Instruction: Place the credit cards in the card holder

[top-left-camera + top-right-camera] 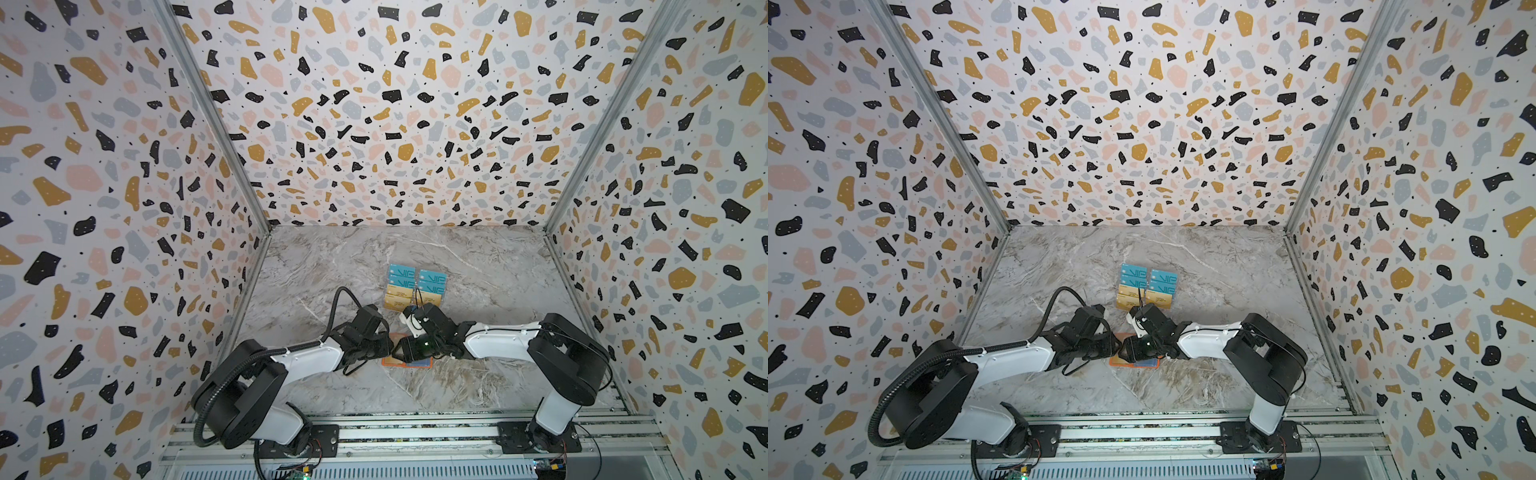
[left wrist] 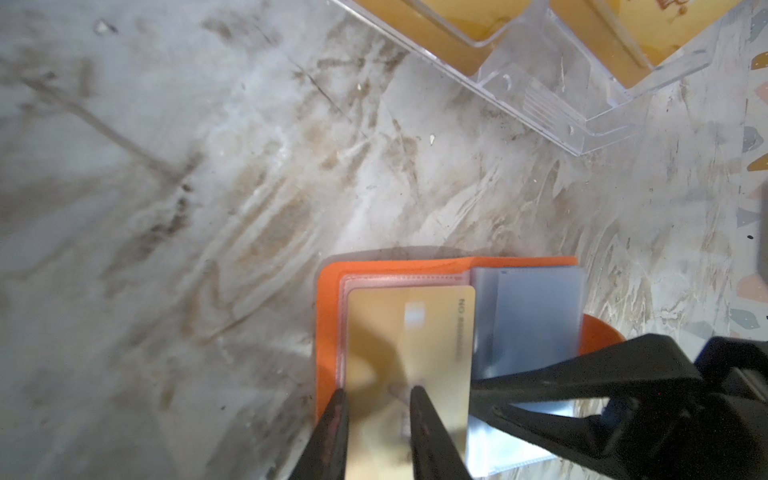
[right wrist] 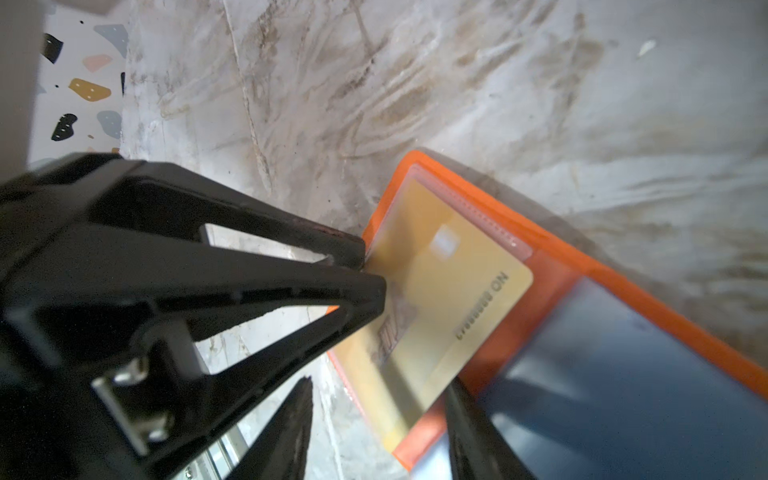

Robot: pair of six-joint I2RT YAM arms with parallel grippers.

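The orange folding leather-like card holder (image 2: 328, 316) is laid open near the front edge of the marble worktop (image 1: 478, 291). A gold plastic card (image 2: 415, 340), partly inserted, is touched by the open-jawed left gripper (image 2: 378, 390); the right gripper (image 3: 380, 384) is also seen open

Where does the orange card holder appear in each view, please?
In a top view: card holder, below centre, mostly covered.
In a top view: card holder, same spot.
Left wrist: card holder open under the gold card.
Right wrist: card holder open under the gold card.
Shared landmark: its blue sleeves.
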